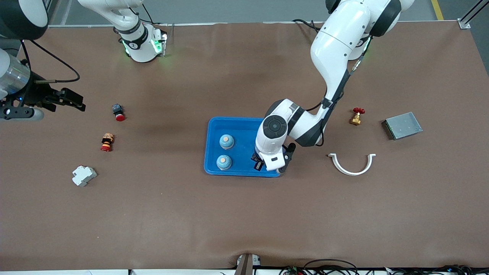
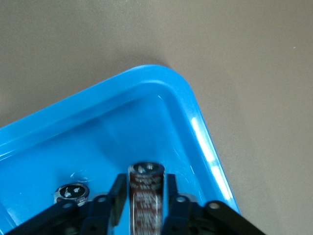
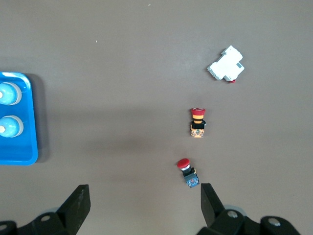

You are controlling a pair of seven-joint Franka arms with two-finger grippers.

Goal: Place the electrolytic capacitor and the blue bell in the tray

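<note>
Two blue bells (image 1: 226,141) stand in the tray (image 1: 214,126). Left claw (image 2: 145,203) is low inside the tray's corner toward the left arm's end, fingers narrowly spread beside the upright electrolytic capacitor (image 2: 145,193); grip contact cannot be told. Right claw (image 3: 142,205) moves wide open above the desk (image 1: 244,221).

Robotics lab bench

Two white Franka arms are standing at a table (image 1: 244,221) covered in brown matting, with cables trailing along its edge and industrial parts lying about: a red-handled brass valve (image 1: 357,116), a white circuit breaker (image 1: 83,175), red push-button switches (image 1: 118,112).
</note>
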